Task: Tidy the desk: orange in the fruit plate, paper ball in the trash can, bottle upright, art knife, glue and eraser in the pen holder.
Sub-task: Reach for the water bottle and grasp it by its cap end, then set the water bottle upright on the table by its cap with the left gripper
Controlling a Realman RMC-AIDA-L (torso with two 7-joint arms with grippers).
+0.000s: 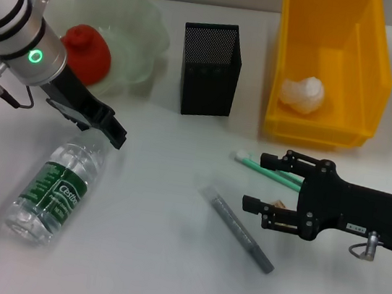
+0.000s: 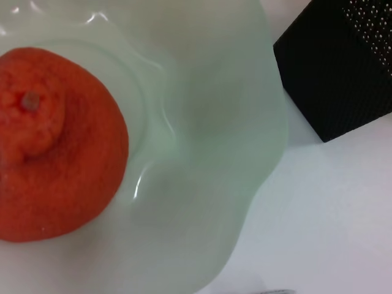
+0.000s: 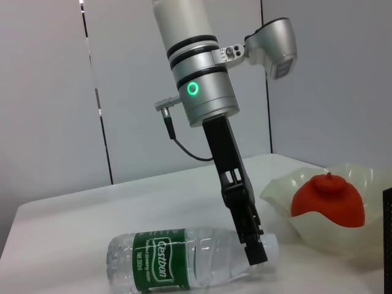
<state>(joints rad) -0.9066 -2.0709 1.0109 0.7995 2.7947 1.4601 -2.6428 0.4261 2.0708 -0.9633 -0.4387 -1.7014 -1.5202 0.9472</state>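
Already our left gripper (image 1: 113, 137), fingers still spread, hovers at the cap end of the lying bottle (image 1: 55, 189); a shallow grab could roll it. Between our right gripper's (image 1: 258, 181) spread fingers there is nothing.

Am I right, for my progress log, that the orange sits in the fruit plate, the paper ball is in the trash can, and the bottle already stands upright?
Not quite. The bottle lies on its side on the desk, as the head view shows. The orange is in the fruit plate and the paper ball in the trash can.
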